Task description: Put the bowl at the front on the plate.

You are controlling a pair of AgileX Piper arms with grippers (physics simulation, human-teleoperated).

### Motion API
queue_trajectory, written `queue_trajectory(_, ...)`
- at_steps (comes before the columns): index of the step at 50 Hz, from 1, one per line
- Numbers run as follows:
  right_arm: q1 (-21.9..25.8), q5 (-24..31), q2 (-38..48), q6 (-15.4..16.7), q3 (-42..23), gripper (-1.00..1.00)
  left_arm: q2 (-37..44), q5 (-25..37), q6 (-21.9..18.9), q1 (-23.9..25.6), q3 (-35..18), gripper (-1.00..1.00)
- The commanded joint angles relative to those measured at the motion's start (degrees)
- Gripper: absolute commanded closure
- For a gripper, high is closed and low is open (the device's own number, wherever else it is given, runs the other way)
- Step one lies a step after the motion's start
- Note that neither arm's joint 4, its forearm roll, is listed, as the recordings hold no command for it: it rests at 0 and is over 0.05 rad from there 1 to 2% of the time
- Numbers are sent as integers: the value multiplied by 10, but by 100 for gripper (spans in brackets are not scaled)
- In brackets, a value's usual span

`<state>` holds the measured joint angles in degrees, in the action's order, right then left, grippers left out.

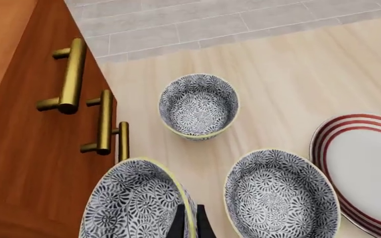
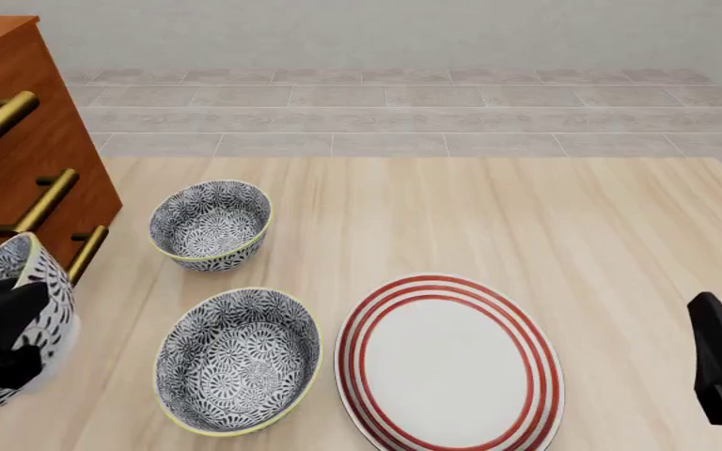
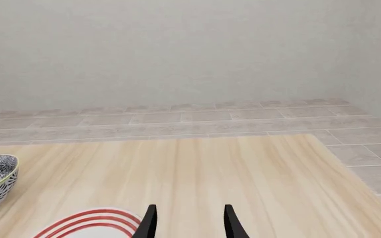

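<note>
While clamped by its rim in left gripper [image 1: 189,225], bowl [image 2: 10,324] tilts near-left, ready for plate [image 2: 451,365]; right gripper [image 3: 187,220] parted, idle.

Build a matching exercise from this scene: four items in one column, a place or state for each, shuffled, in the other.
Items:
1. held bowl
2. plate
3. far bowl
4. right gripper

States:
A. open, holding nothing
B. flat on the table, nothing on it
C. tilted, its rim pinched by the left gripper
D. upright near the drawer handles

Pairs: 1-C, 2-B, 3-D, 4-A
</note>
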<state>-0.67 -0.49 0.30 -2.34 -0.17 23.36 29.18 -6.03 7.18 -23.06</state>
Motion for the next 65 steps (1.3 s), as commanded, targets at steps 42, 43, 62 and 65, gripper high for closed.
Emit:
queue_trajectory(42, -6, -1, -1, -6, 0, -100, 27, -84, -86, 121, -16, 100)
queue_trajectory(43, -5, -1, -1, -6, 0, -100, 29, -86, -86, 124, -15, 100)
queue_trajectory(62, -6, -1, -1, -6, 0, -100, 76, -147, -117, 189, 0, 100)
queue_trajectory(65, -6, 0, -1, -6, 0, -100, 86, -157, -122, 197, 0, 100)
